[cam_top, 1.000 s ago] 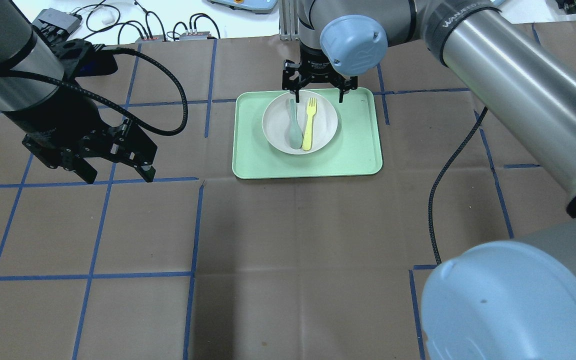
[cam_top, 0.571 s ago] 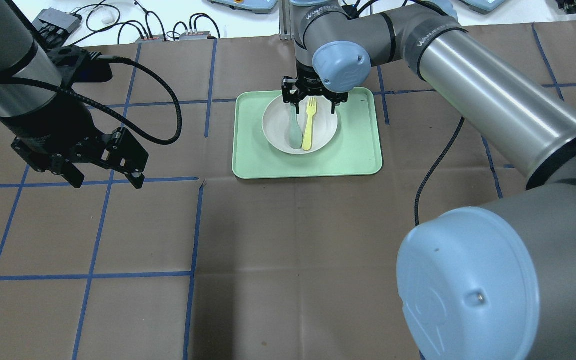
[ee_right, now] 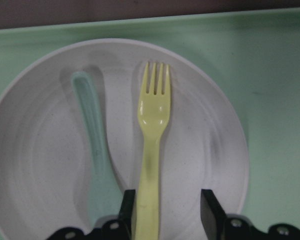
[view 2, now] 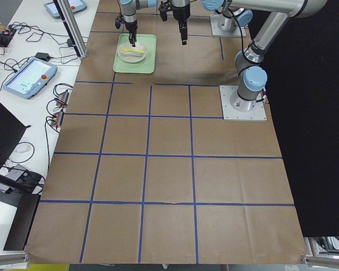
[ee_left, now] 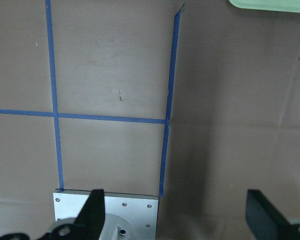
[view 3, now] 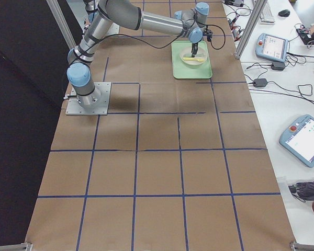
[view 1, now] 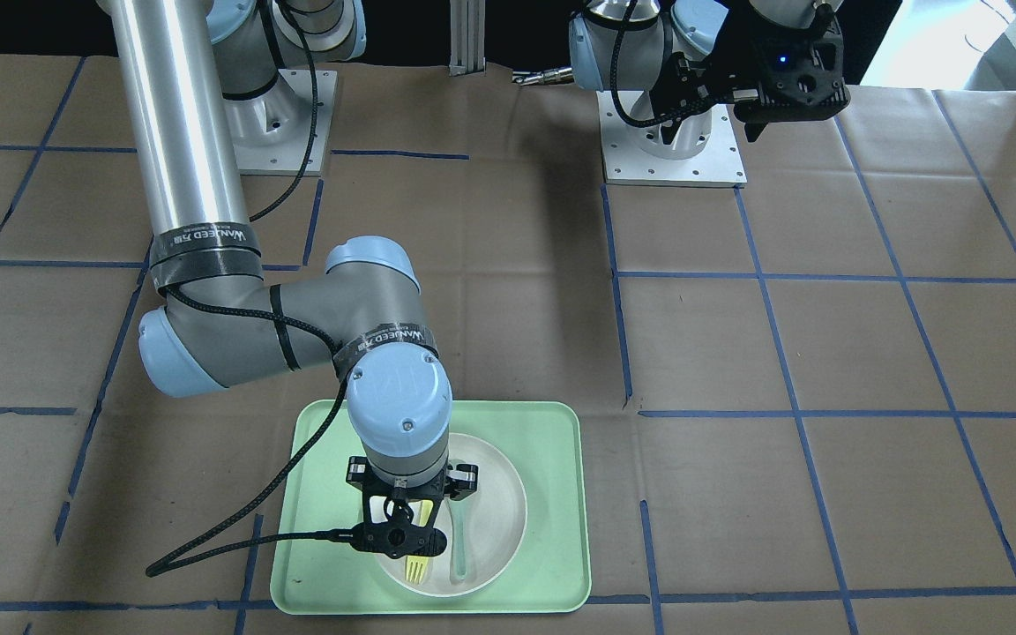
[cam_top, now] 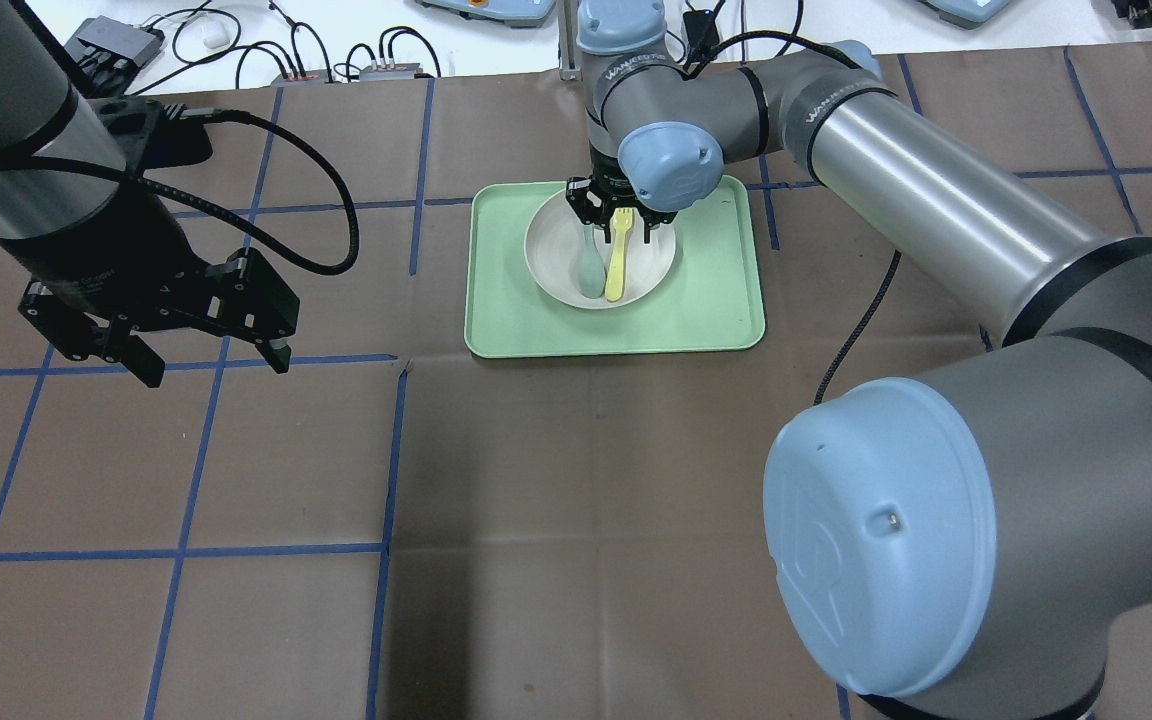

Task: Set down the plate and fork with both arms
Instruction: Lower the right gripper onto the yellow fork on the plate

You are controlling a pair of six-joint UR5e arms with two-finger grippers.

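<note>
The off-white plate sits in the mint-green tray. The yellow fork lies in the plate beside a grey-green spoon. My right gripper is low over the plate's far side and open. In the right wrist view its fingers stand on either side of the fork handle, not closed on it. The front view shows this gripper over the fork and plate. My left gripper is open and empty above the table, well left of the tray.
The tray lies at the far middle of the brown paper-covered table, which is marked with blue tape lines. Cables and control boxes lie past the far edge. The left wrist view shows the left arm's base plate below that gripper.
My right gripper has come down toward the plate until its fingers straddle the fork. My left gripper has shifted a little to the left, still open.
</note>
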